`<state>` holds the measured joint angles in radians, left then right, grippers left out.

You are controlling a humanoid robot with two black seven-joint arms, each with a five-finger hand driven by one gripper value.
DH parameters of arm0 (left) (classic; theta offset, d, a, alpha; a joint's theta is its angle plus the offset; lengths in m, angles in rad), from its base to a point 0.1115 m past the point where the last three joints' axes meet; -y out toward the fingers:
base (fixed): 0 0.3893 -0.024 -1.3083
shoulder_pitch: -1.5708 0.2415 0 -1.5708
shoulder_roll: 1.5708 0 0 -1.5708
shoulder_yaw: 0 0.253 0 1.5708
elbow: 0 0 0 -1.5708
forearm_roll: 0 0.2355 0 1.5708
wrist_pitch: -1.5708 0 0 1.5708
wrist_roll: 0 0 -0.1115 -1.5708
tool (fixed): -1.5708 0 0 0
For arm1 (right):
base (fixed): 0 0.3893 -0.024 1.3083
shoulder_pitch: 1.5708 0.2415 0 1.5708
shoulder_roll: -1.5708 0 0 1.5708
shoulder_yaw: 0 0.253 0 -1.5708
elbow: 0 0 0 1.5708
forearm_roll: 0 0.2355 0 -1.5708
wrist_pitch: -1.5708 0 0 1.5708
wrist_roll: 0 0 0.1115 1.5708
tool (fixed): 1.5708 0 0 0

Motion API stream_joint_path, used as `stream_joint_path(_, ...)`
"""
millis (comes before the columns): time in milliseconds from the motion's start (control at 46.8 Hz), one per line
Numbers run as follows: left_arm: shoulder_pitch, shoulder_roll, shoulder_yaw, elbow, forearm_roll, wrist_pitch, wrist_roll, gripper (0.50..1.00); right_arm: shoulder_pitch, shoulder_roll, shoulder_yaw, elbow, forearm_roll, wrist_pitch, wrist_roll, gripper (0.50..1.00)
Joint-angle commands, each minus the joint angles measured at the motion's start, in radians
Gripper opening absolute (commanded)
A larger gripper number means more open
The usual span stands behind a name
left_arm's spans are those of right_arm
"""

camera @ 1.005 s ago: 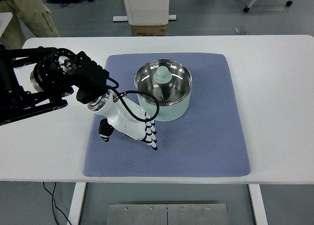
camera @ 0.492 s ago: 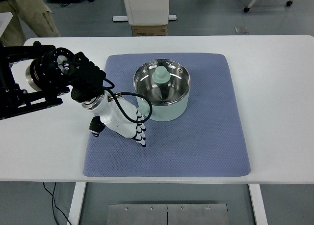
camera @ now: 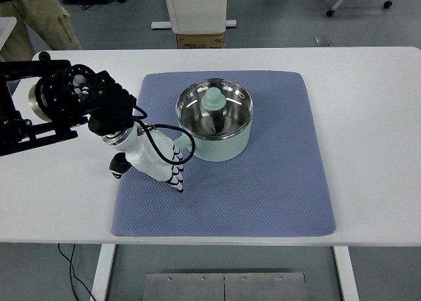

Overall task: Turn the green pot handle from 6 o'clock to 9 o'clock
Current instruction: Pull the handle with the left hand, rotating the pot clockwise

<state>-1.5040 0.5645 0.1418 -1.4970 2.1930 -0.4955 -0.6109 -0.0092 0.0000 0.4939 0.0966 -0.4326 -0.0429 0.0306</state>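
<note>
1. Top view: my left hand [camera: 158,163] sits on the mat [camera: 276,183], fingers [camera: 176,176] extended and grasping nothing, just left of the green pot [camera: 216,120].
2. The handle isn't clearly visible; judging mid-rotation, next I push leftward.

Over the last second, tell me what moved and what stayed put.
The left hand swept toward the picture's left along the mat, fingers spread, holding nothing. The green pot slid slightly left with it. The blue mat and white table stayed put. The pot's handle cannot be made out.
</note>
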Motion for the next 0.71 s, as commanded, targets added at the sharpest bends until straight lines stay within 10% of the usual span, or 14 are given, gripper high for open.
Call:
stream_joint_path(0,-0.008,0.000,0.013,0.001,0.007,0.000,0.000,1.000,0.000,0.000,0.000,0.000,0.000,0.000,0.000,1.000)
stream_joint_path(684,-0.030,0.006,0.033,0.073,0.059,0.008,0.000,1.000,0.000,0.000,0.000,0.000,0.000,0.000,0.000,1.000)
